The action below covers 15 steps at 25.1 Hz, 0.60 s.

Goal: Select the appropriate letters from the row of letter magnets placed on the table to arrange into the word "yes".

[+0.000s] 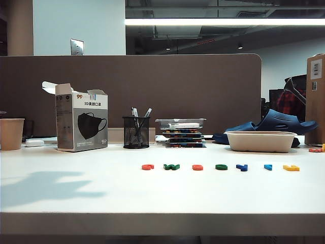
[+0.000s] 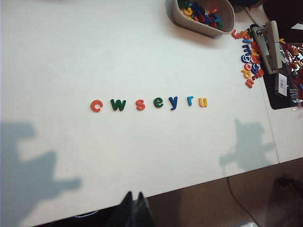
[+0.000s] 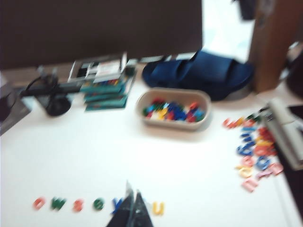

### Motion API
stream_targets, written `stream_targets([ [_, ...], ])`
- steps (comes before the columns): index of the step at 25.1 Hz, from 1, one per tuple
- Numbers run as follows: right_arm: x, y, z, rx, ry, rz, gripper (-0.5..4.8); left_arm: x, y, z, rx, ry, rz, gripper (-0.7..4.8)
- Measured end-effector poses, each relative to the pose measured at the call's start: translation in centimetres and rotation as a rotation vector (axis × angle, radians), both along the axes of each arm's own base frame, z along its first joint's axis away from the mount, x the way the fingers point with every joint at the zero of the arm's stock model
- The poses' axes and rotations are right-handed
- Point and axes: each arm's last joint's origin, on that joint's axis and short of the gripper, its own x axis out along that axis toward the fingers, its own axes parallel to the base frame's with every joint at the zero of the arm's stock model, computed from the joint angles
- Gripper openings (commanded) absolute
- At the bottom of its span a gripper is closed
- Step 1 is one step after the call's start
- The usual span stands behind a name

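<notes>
The row of letter magnets (image 2: pixel 149 103) lies in a straight line on the white table (image 1: pixel 76 203), reading c, w, s, e, y, r, u in the left wrist view. The red "s" (image 2: pixel 140 105), the mid-green "e" (image 2: pixel 158 102) and the dark blue "y" (image 2: pixel 173 102) sit side by side in the middle of that row, none touching its neighbour. The orange-red "c" (image 2: pixel 96 106) and dark green "w" (image 2: pixel 118 104) precede them; the light blue "r" (image 2: pixel 190 100) and yellow "u" (image 2: pixel 203 102) follow.

The left gripper (image 2: pixel 133 204) hangs over the near edge of the table, well apart from the row, fingers drawn together and holding nothing. The right gripper (image 3: pixel 131 204) hangs above the row, over the "y" and "r" end, its fingertips closed to a point and empty; that view is blurred.

A beige tray of loose letters (image 2: pixel 180 16) stands behind the row. More letters (image 2: pixel 248 59) lie scattered beside it. A mask box (image 1: pixel 81 122) and a mesh pen cup (image 1: pixel 136 132) stand at the back of the table.
</notes>
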Motion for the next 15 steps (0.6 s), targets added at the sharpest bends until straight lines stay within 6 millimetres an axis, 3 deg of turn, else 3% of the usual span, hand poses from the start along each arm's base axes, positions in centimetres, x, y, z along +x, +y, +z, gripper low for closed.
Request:
stream_targets([
  [9, 4.8, 0.7, 1.7, 0.063, 0.192, 0.136, -0.06, 0.0, 0.0, 0.0, 0.000, 0.000, 0.000, -0.05],
  [12, 6.8, 1.8, 1.6, 0.066, 0.241, 0.200, -0.06, 0.0, 0.0, 0.0, 0.000, 0.000, 0.000, -0.05],
  [15, 10.2, 4.3, 0.5, 0.054, 0.313, 0.304, -0.06, 0.0, 0.0, 0.0, -0.001, -0.001, 0.000, -0.05],
])
